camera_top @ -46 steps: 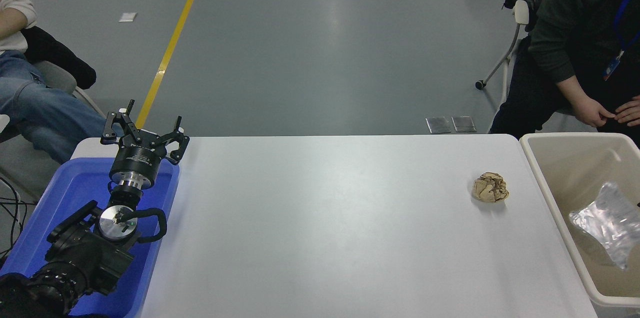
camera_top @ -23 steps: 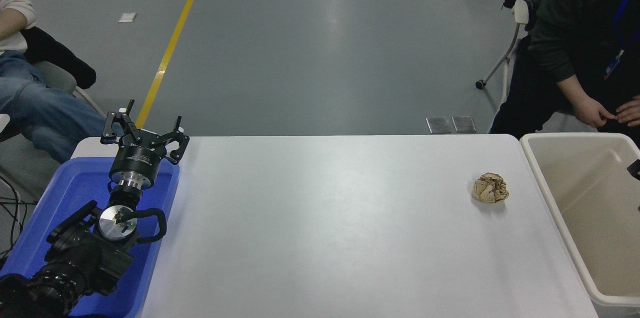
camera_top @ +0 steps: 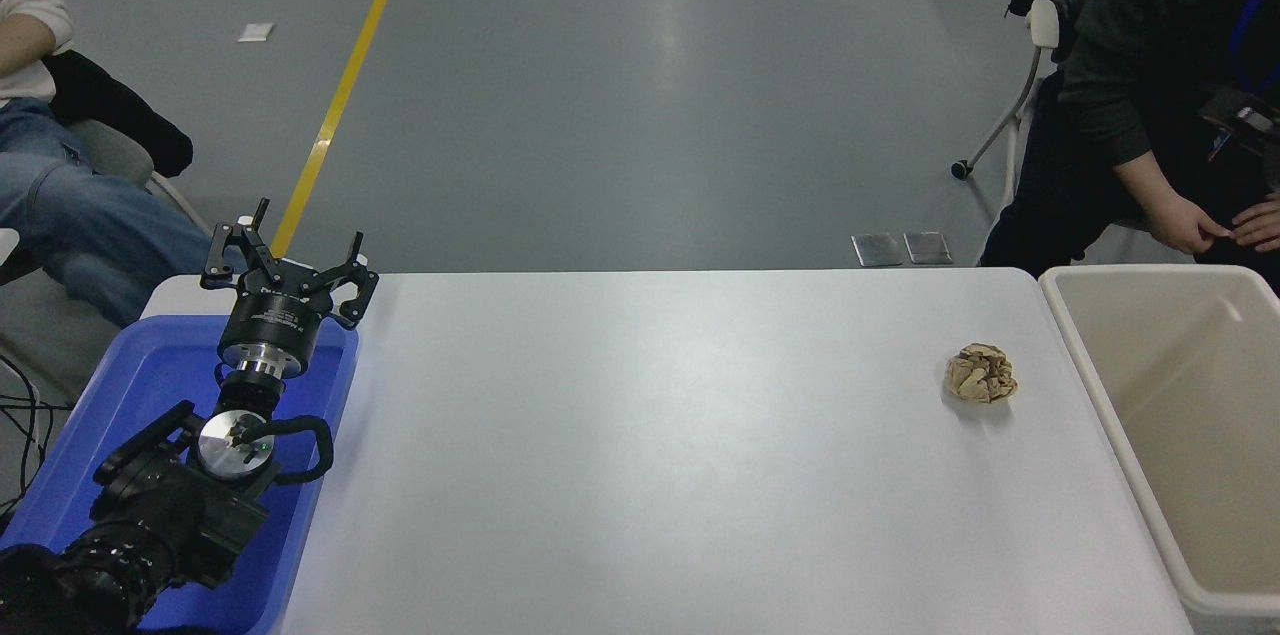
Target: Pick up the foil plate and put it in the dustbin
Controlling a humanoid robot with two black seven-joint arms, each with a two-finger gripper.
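Dustbin (camera_top: 1120, 385): right of the white table (camera_top: 650, 455).
Left gripper (camera_top: 288, 260): fingers spread apart, over the blue tray (camera_top: 150, 375), left of the table.

Grey glossy floor (camera_top: 640, 85) with a yellow line (camera_top: 345, 85). White table (camera_top: 650, 455) in front; chair (camera_top: 1030, 85) far right.

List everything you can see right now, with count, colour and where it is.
Table: one, white, centre.
Dustbin: one, cream, right of table; no foil plate visible in the part shown.
Paper ball: one, brown, on table near dustbin.
Tray: one, blue, table's left end.
Floor line: one, yellow, upper left.
Floor plates: two, grey, beyond table.
People: two, one upper left, one upper right.
Left gripper: one, black, open, over tray's far edge.
Right gripper: partly in view, upper right edge.
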